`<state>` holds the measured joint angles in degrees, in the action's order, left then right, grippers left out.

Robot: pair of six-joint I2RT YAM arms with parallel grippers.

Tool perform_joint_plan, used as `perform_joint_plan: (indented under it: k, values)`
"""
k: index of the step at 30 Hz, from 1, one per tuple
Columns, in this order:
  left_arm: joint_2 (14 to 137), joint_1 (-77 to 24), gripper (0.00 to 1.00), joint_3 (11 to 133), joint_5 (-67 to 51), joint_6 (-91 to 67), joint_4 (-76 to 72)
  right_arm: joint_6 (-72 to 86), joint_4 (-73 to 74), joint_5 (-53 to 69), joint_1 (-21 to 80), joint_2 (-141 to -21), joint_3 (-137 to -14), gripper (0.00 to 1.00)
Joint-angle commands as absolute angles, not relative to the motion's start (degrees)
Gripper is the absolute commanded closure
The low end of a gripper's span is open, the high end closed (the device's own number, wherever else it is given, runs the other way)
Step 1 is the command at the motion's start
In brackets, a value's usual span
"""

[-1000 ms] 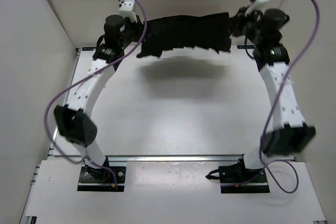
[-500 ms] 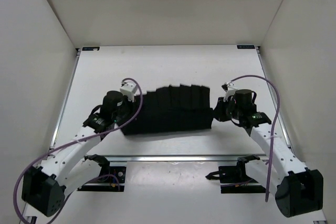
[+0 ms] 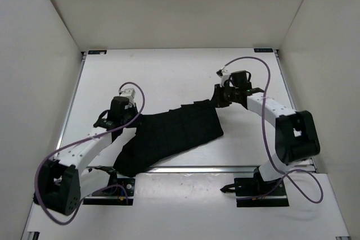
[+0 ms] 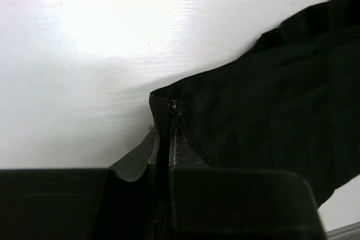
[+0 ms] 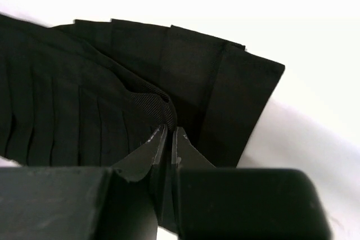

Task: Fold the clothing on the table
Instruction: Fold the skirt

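Between the two arms, on the near half of the counter, the skirt lies mostly flat and slanted. Its long axis runs from a near-left corner by the counter's near edge up to a far-right corner. The left hand is clamped on the left end of the far edge. Its wrist view shows the fingers pinched together on a corner of fabric just under a small zip pull. The right hand is likewise closed on the right end of that edge, with cloth bunched between its fingers and pleats fanning out behind. Both hands sit at the garment's far side, so the body of the cloth lies nearward of each. The left hand is closer to the trailing near-left corner. A fold from here would probably mean carrying the held edge nearward over the cloth, both hands level so it does not sag.
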<state>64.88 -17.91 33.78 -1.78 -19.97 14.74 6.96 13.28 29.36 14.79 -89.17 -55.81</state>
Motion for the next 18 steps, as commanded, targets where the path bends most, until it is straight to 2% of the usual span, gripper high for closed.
perform_joint_plan:
  k: [1, 4, 8, 13, 18]
  values:
    - [56.44, -18.37, 1.0, 29.71, 2.02, -24.69, 13.02, 5.09, 10.03, 30.32, 17.22, -92.27, -59.5, 1.0]
    - [55.8, -13.12, 1.0, 30.4, 0.79, -23.65, 12.66, 7.73, 6.34, 30.84, 15.04, -92.9, -59.94, 1.0]
    - [67.21, -12.39, 1.0, 41.11, 0.44, -20.05, 9.67, 7.74, 7.81, 29.8, 9.06, -92.12, -66.16, 1.0]
    - [88.03, -14.94, 1.0, 66.82, -3.77, -18.11, 10.89, 6.67, 9.32, 27.24, 1.25, -87.46, -73.02, 0.99]
    - [95.18, -20.12, 1.0, 88.9, -0.11, -11.36, 18.09, 5.72, 11.33, 28.04, -2.29, -80.52, -75.24, 1.0]
